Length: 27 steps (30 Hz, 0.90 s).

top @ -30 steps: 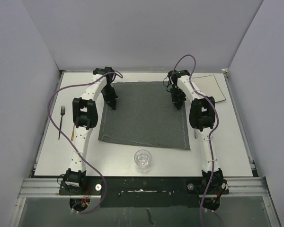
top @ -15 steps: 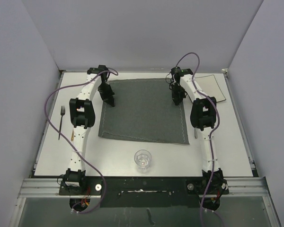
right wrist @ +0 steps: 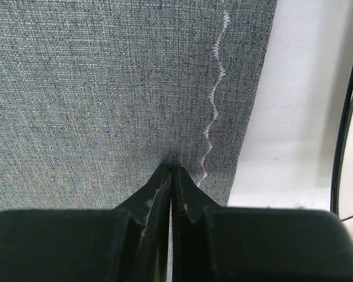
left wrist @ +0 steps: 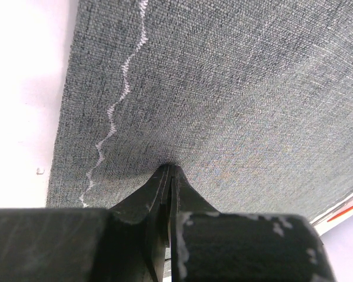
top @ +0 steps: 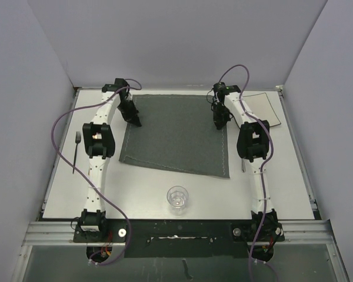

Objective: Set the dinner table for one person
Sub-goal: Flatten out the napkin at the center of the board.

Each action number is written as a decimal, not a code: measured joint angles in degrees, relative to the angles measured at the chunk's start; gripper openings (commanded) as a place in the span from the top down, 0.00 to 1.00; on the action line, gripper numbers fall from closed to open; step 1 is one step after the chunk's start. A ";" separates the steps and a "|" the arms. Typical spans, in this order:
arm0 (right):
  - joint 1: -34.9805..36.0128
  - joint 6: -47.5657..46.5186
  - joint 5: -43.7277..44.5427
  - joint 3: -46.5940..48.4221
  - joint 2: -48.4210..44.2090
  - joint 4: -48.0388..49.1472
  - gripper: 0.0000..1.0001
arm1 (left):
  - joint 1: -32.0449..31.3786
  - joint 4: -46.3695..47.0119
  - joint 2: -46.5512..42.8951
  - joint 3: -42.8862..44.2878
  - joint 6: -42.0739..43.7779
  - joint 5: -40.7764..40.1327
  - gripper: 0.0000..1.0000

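The dinner table (top: 135, 188) is a white top. A dark grey placemat (top: 176, 135) with pale zigzag stitching lies slightly askew on its far middle. My left gripper (top: 136, 122) is shut, its tips pressed down on the mat near the far left corner; in the left wrist view the tips (left wrist: 169, 168) dent the cloth (left wrist: 235, 88). My right gripper (top: 219, 124) is shut too, pressing on the mat's far right corner. The right wrist view shows its tips (right wrist: 172, 168) on the cloth (right wrist: 106, 76), just inside the stitched edge. No cloth shows between either gripper's fingers.
A fork (top: 76, 150) lies at the table's left side. A clear glass (top: 177, 198) stands near the front edge, in front of the mat. A square white plate (top: 269, 108) sits at the far right. Grey walls enclose the table.
Both grippers have slid toward the far edge, the left one also leftward, and the placemat has moved with them. Its near edge now lies farther from the glass.
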 measured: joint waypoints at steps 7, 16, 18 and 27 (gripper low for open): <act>0.04 0.02 -0.24 -2.14 -1.36 1.75 1.00 | 0.15 5.18 -3.72 -6.49 1.73 1.11 1.00; 4.42 -1.03 -5.62 -10.43 -8.90 10.58 1.00 | -0.04 10.19 -13.29 -13.81 4.33 -2.40 1.00; 6.36 -1.90 -8.11 -9.62 -10.16 11.17 1.00 | -0.13 10.86 -17.92 -16.74 4.70 -2.69 1.00; 14.71 -4.98 -20.17 -6.19 -10.71 12.46 1.00 | -6.93 12.85 -35.01 -35.71 6.03 -5.79 1.00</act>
